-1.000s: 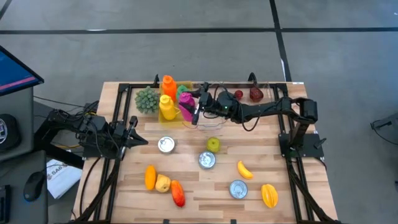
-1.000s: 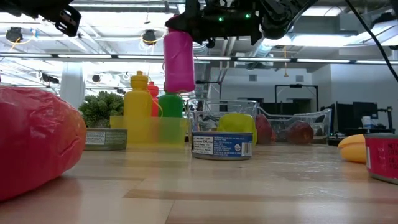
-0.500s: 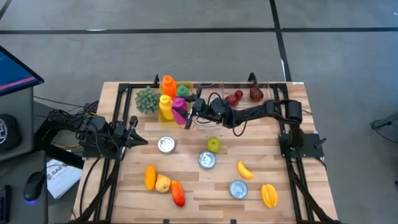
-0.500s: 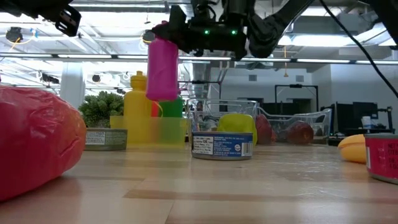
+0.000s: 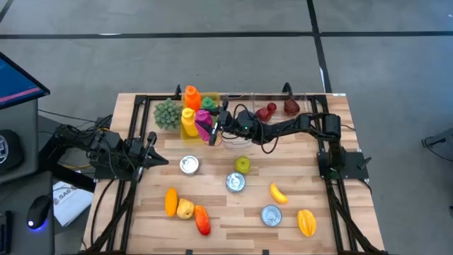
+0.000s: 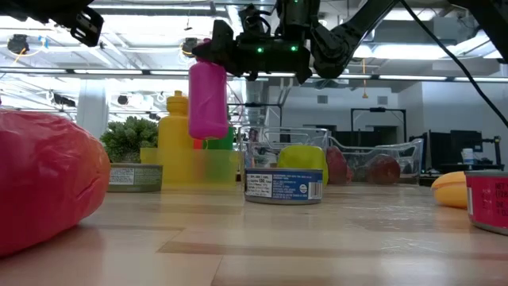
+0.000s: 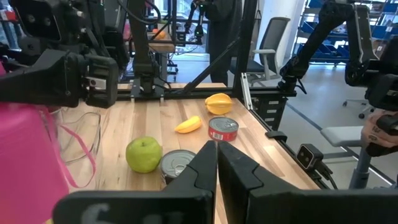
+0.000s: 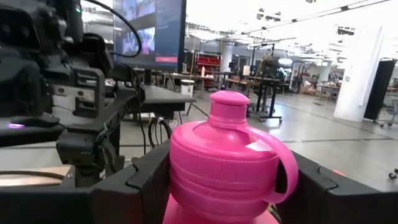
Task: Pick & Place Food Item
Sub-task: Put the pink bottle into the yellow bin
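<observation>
Wooden table [image 5: 212, 212], far edge: right gripper [image 5: 218, 126] clamps pink bottle [image 6: 208, 99] upright, aloft beside yellow bottle [image 5: 188, 122]. Left gripper [image 5: 157, 157] pressed together, idle at left edge.

Can [image 6: 283, 186] label print too blurred; nothing readable.

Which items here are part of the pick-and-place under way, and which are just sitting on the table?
In the job:
- pink bottle, held off the table
- right gripper, clamped on it

Lying about:
- yellow bottle, orange bottle, green bottle
- green apple
- three cans, e.g.
- banana
- left gripper, parked at the table's left edge
</observation>
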